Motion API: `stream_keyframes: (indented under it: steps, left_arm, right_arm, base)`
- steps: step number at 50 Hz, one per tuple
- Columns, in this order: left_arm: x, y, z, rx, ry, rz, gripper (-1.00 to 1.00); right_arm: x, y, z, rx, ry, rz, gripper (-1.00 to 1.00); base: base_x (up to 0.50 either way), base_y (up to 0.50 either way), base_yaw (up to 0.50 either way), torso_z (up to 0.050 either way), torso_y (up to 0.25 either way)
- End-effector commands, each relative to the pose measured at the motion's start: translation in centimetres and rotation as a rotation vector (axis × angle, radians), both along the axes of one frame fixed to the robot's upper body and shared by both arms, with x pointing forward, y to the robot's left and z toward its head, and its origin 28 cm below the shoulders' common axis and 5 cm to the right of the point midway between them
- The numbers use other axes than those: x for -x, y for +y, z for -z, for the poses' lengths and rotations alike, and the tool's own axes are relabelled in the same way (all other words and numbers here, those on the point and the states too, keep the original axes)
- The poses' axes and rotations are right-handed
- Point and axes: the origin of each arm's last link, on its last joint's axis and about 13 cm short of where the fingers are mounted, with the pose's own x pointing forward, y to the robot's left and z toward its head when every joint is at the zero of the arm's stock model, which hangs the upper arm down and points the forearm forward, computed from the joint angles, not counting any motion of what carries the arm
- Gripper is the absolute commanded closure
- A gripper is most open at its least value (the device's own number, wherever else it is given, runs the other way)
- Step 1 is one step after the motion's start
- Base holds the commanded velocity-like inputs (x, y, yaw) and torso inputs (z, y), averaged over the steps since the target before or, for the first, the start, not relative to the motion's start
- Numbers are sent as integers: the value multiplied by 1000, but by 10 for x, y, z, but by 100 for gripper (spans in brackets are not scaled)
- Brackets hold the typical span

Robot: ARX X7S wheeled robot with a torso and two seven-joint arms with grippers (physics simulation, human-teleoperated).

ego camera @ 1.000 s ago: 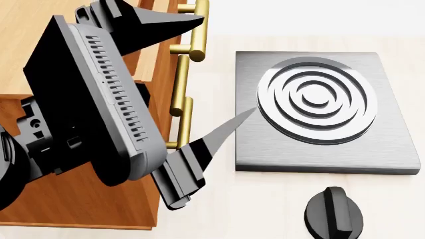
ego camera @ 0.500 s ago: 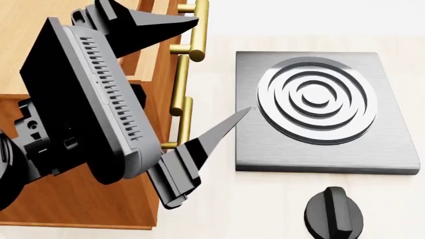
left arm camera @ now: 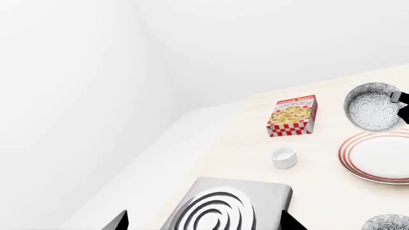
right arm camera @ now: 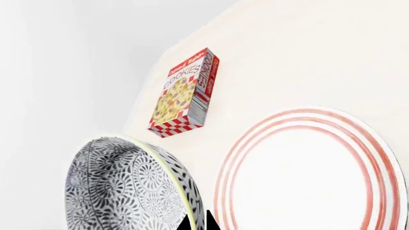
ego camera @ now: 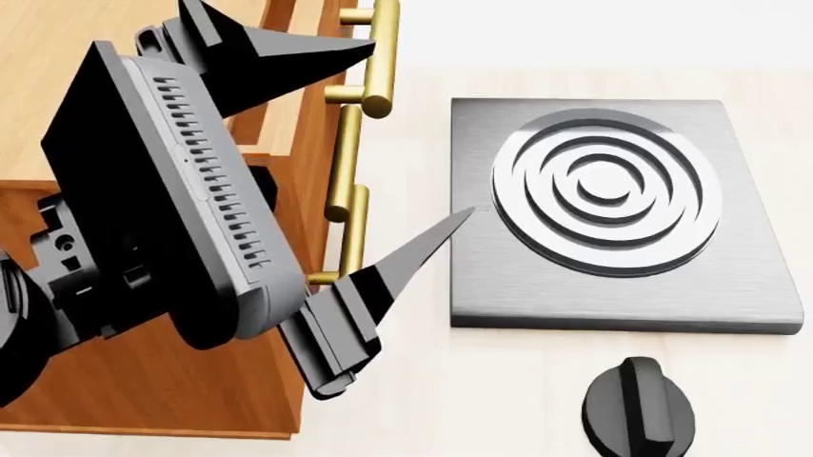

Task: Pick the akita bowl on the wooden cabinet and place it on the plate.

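Observation:
In the right wrist view the akita bowl [right arm camera: 128, 187], dark floral outside, hangs tilted beside the plate [right arm camera: 307, 172], a white plate with red rings. My right gripper [right arm camera: 199, 223] is shut on the bowl's rim, one fingertip on each side of the wall. The left wrist view shows the same bowl [left arm camera: 372, 106] beyond the plate [left arm camera: 380, 158], with the right gripper [left arm camera: 401, 103] at its edge. My left gripper [ego camera: 424, 126] stands open and empty in front of the wooden cabinet [ego camera: 152, 400]; its fingertips [left arm camera: 118, 221] frame the stove plate. The right gripper is out of the head view.
A dark-grey stove plate [ego camera: 749, 286] with round rings lies right of the cabinet, with a black knob [ego camera: 639, 405] near its front. A cookies box [left arm camera: 292, 116], a small white cup [left arm camera: 283, 156] and a look-alike bowl [left arm camera: 386, 223] stand on the pale table. Brass handles [ego camera: 346, 205] stick out from the cabinet.
My left gripper has drifted slightly left, towards the cabinet, still open. The stove plate and knob have not moved.

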Motion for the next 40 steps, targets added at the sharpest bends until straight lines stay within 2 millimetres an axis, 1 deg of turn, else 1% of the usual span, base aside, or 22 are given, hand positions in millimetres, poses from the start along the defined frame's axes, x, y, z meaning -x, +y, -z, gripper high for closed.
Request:
stream_keyframes:
  steps: [1, 6, 22, 27, 35, 40]
  left_arm:
    - [-2, 0, 3, 3, 7, -1, -100]
    - [-3, 0, 5, 5, 11, -1, -100]
    - [-2, 1, 6, 5, 14, -1, -100]
    - [-3, 2, 7, 6, 19, -5, -100]
    - [-4, 1, 6, 5, 18, -4, -100]
    - [-4, 2, 7, 1, 19, -4, -100]
  right_arm:
    - [-4, -6, 9, 2, 23, 7, 100]
    - [-5, -7, 9, 6, 30, 10, 100]
    - [-10, -15, 23, -15, 59, 31, 100]
    - [-10, -18, 33, -22, 74, 34, 100]
    - [-10, -24, 42, -26, 85, 42, 100]
    - [-11, -27, 53, -26, 115, 40, 100]
  base:
    - [0, 0, 0, 0, 0]
    - [0, 0, 0, 0, 0]
    - [0, 0, 0, 0, 0]
    - [0, 0, 0, 0, 2]
    - [0, 0, 0, 0, 0]
    - [0, 0, 0, 0, 0]
